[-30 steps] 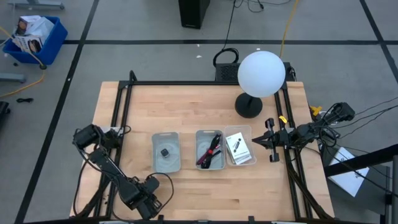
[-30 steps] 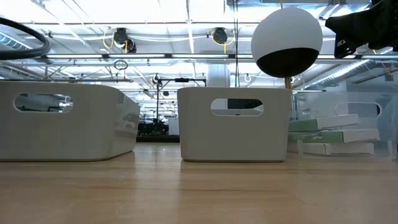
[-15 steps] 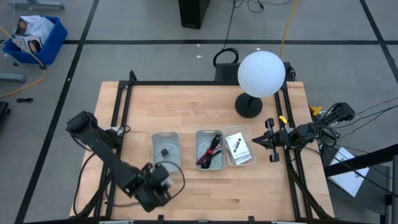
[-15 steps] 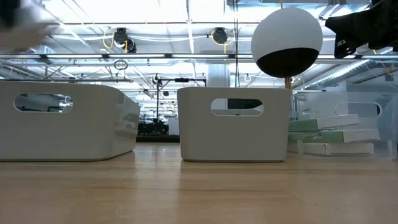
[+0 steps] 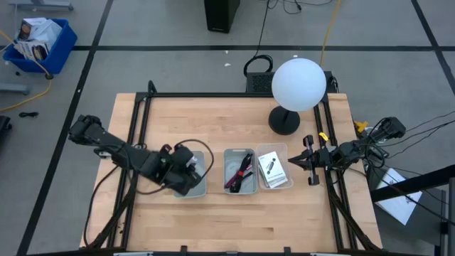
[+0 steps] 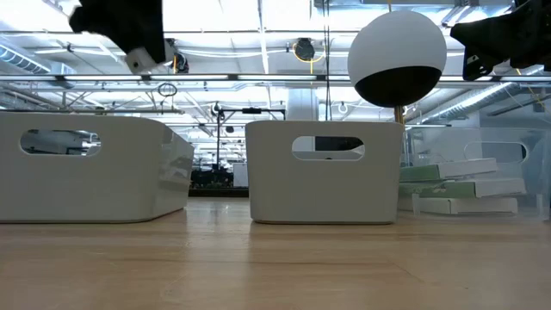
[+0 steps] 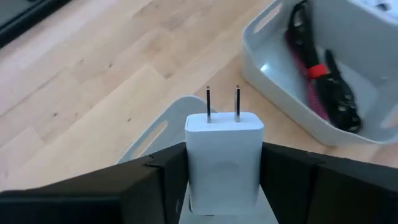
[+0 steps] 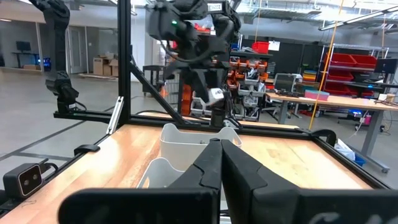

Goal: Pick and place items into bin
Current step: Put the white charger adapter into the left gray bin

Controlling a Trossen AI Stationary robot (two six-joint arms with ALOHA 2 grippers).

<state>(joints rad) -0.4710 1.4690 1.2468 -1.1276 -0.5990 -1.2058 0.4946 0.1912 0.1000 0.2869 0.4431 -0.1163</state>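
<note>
Wooden table point(image 5: 234, 213), left pincer point(image 5: 190, 165) pinching white block point(image 7: 224, 155) above leftmost bin point(image 5: 201, 188), right pincer point(image 5: 307, 161) pressed together at table edge

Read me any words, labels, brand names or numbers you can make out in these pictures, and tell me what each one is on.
None can be read.
White cards in the right bin: black print, too small to read.
White block, a two-prong plug adapter held in the left gripper: no marking visible on the face shown.
Blue bin on the floor: printed packaging inside, too small to read.
Room behind the table: no legible signs.
</note>
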